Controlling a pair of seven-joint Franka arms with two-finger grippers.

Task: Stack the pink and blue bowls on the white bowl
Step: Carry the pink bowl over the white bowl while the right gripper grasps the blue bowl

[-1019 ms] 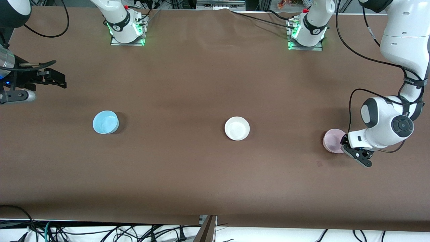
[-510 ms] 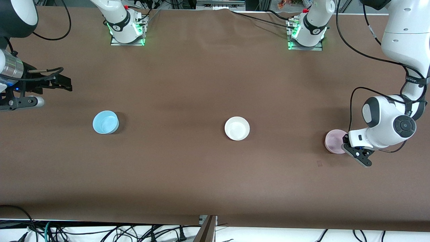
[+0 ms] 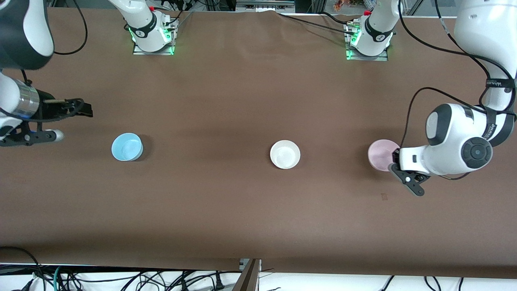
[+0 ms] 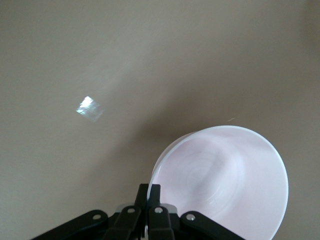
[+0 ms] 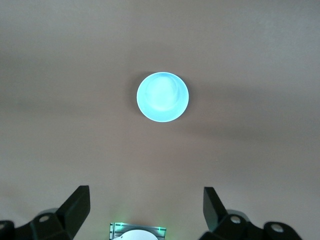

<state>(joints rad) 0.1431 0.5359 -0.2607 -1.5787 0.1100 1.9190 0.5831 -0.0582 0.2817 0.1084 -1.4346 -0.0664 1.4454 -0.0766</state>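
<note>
So since a second ago the pink bowl point(image 3: 381, 154) has come off its old spot and shifted toward the white bowl point(image 3: 285, 154), carried along by my left pincer point(image 3: 398, 166). That pincer is clenched tight on the bowl's rim, one finger inside and one outside as far as I can tell from the left wrist view, where the pink bowl point(image 4: 225, 185) hangs tilted off the closed fingertips point(image 4: 149, 194). A rim pinch makes sense here: the bowl is too wide to span, and holding it by the edge leaves the bottom free to drop into another bowl.

The right pincer point(image 3: 68, 121) has also crept in from the right arm's end of the tabletop point(image 3: 226, 210) and now hovers near the blue bowl point(image 3: 127, 146), fingers spread wide. In the right wrist view the blue bowl point(image 5: 163, 96) sits centred ahead of the open fingers point(image 5: 75, 202), so I'd say I'm lining up the second pickup.

White bowl sits untouched mid-tabletop, between the other two. Nothing stacked yet. My worry is that thin rim grip slipping or the tilt making the pink one land crooked.
</note>
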